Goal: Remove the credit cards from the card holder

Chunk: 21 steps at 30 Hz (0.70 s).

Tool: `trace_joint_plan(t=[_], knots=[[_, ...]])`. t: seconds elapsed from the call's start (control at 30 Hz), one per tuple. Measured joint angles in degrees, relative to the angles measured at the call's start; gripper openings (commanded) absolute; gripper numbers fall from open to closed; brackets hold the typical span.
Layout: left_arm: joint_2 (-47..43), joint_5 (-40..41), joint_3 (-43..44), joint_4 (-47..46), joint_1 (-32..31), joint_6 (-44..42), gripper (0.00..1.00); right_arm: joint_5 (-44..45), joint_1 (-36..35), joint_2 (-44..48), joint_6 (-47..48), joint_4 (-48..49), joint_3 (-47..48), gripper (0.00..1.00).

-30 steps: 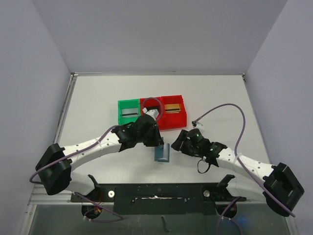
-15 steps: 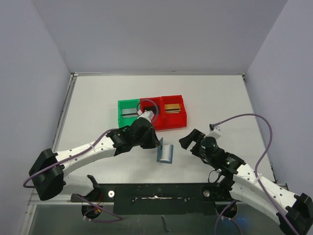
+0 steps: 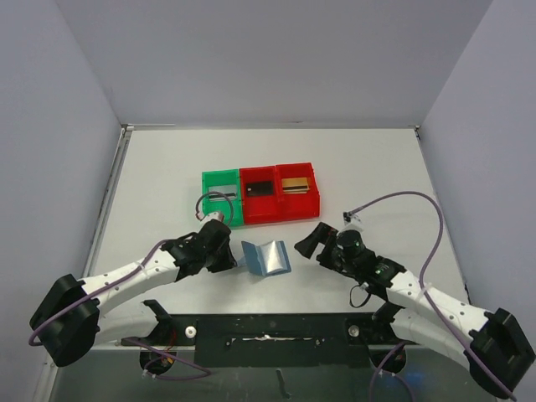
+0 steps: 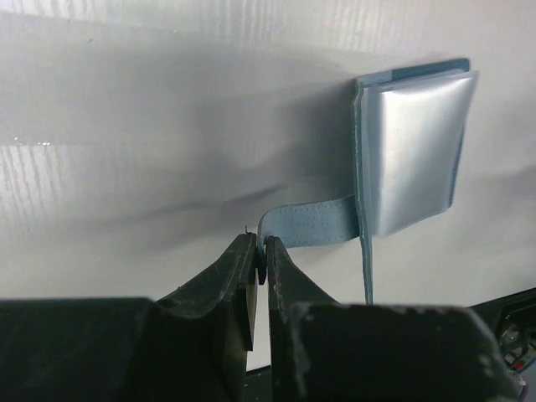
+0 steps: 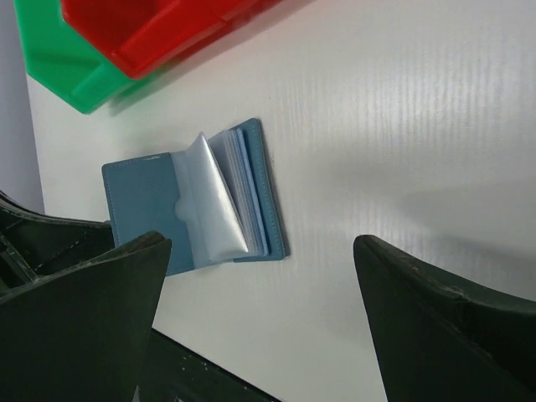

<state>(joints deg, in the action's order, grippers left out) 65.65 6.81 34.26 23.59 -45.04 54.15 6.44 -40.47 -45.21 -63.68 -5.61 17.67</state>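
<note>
The blue card holder (image 3: 266, 256) lies spread open on the white table, its clear sleeves fanned up (image 5: 209, 205). My left gripper (image 3: 234, 255) is at its left side, shut on the holder's narrow blue strap; the pinch shows at my left gripper (image 4: 260, 249) in the wrist view. My right gripper (image 3: 307, 243) hovers just right of the holder, jaws wide open with nothing between them, and in its own view the right gripper (image 5: 260, 243) frames the holder's near corner. A dark credit card (image 3: 260, 189) and a gold one (image 3: 293, 182) lie in the red bins.
A green bin (image 3: 209, 198) and two red bins (image 3: 249, 214) (image 3: 314, 201) stand in a row behind the holder. A cable loop (image 3: 216, 201) from the left arm hangs over the green bin. A black rail (image 3: 268, 331) runs along the near edge.
The left gripper pulled back left and nearer with the strap, so the upright holder now lies opened out. The right gripper opened wide and stayed at the holder's right.
</note>
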Motion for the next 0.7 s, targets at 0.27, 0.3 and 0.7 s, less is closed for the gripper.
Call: trace_joint_plan(t=[0.27, 0.3, 0.7], knots=[[0.0, 0.0, -2.6, 0.2, 0.0, 0.9, 0.00, -5.4, -2.3, -16.2, 2.6, 2.5, 9.9, 0.73], [0.0, 0.0, -2.6, 0.2, 0.0, 0.9, 0.00, -5.9, -2.5, -17.7, 3.1, 2.9, 11.0, 0.70], [0.5, 0.1, -2.6, 0.2, 0.0, 0.6, 0.00, -12.5, -2.9, -33.2, 7.6, 4.7, 18.3, 0.51]])
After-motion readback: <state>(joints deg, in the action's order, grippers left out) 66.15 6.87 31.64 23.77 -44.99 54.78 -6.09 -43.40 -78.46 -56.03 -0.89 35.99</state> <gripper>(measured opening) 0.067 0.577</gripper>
